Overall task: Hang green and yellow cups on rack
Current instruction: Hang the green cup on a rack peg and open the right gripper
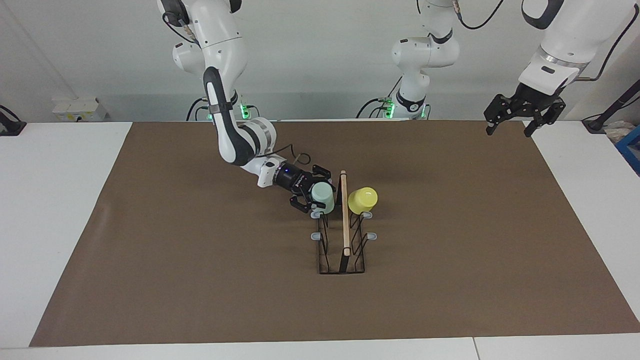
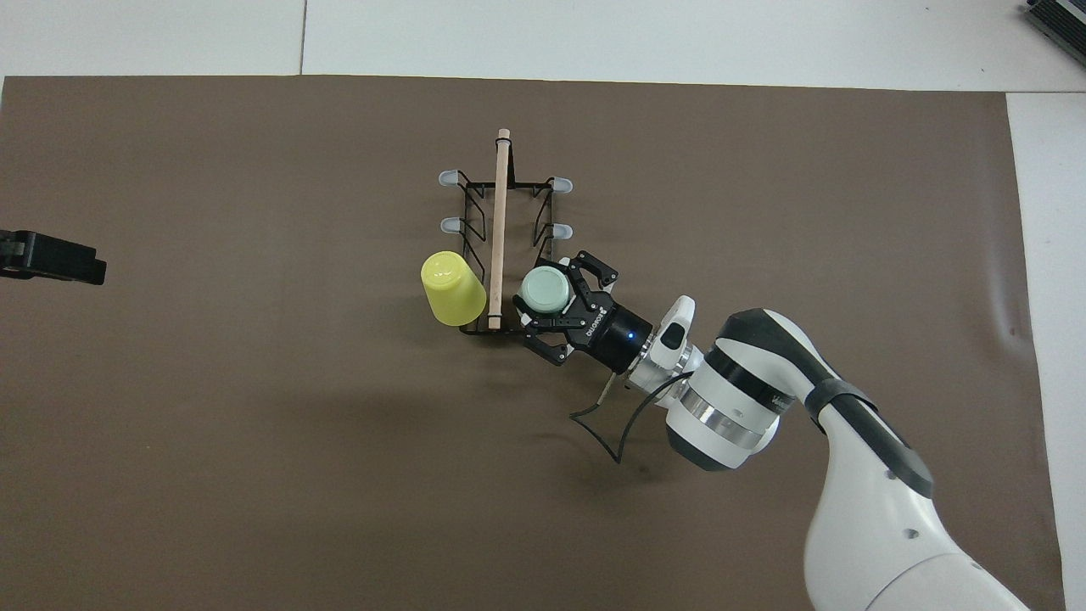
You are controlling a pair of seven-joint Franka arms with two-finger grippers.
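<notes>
Pale mint green tapered plastic cup (image 1: 323, 196) upended over the rack's peg nearest the robots on the right arm's side, so the peg carries it; right gripper (image 1: 316, 194) still about it, fingers opening to let it go. Bright yellow tapered plastic cup (image 1: 362, 200) tilted on the matching peg across the bar, already hung. Black wire rack with light wooden bar (image 1: 344, 220) mid-mat. Left gripper (image 1: 511, 123) waiting aloft over the mat's edge, jaws wide. Counted: two cups, one rack, six grey-tipped pegs, four bare.

We see the right gripper (image 2: 551, 299) letting go of the green cup (image 2: 545, 290) at the rack (image 2: 509, 255); the yellow cup (image 2: 452, 288) hangs on the rack's other flank.
</notes>
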